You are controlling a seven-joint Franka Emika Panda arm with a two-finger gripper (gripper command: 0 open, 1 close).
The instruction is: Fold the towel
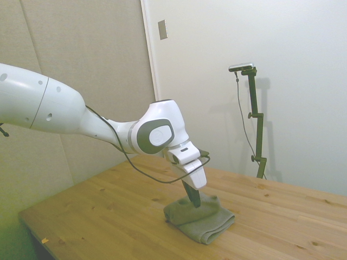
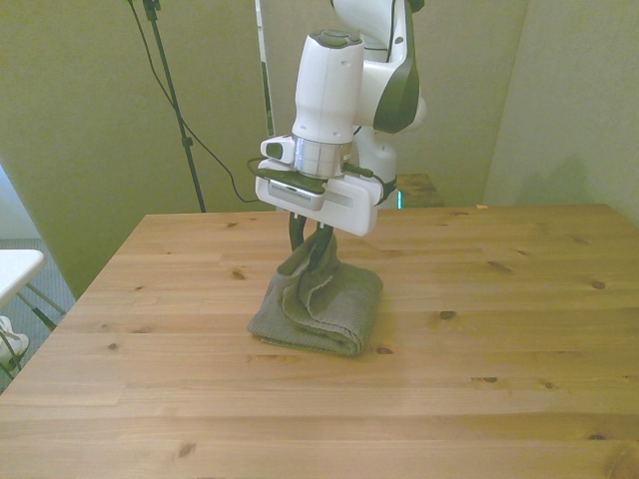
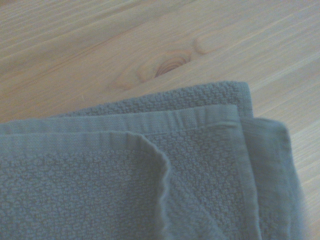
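A grey-brown towel (image 1: pixel 205 221) lies in thick folded layers on the middle of the wooden table (image 1: pixel 103 211). In the front view, one flap of the towel (image 2: pixel 321 311) stands up from the pile. My gripper (image 2: pixel 310 249) is starting to open at the top of that flap, just above the pile. From the side, the gripper (image 1: pixel 194 202) reaches down onto the towel's upper layer at its far edge. The wrist view shows the towel (image 3: pixel 125 175) from close by, with stacked hems and a rounded corner lying over bare wood.
Bare table (image 2: pixel 479 329) surrounds the towel on all sides. The wall stands behind the table's far edge. A white object (image 2: pixel 15 269) shows off the table at the front view's left.
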